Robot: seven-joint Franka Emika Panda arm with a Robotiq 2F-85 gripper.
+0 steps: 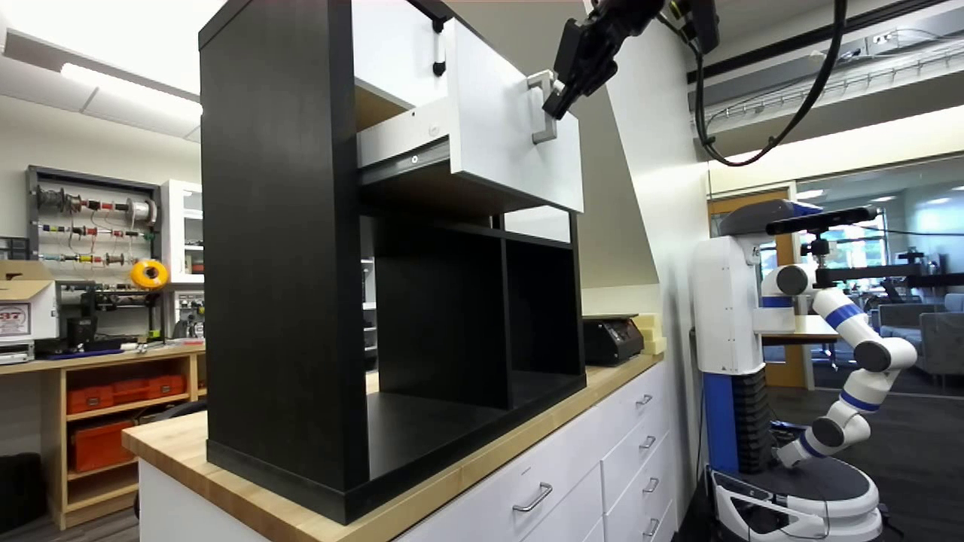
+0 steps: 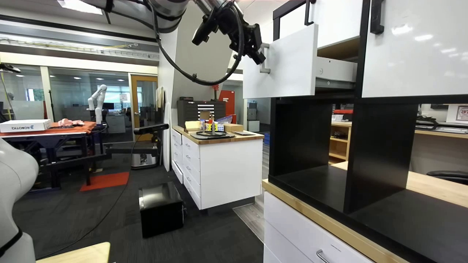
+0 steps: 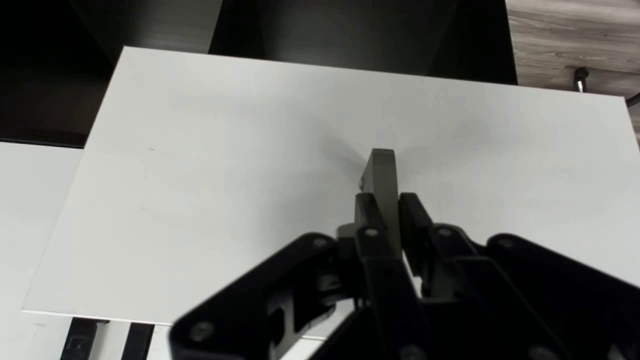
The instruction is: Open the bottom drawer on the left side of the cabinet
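Over an open black cubby in the left column of the cabinet, the bottom drawer stands well out from the frame, its pale side and runner showing in both exterior views. Its inside is hidden from every camera. The gripper pinches the drawer's grey handle, a finger on each side in the wrist view, where its own body covers one end of the bar. The grip seems to sit near the bar's middle, though the fingertips are hard to make out in both exterior views. Cut off at the top of those is part of the upper drawer.
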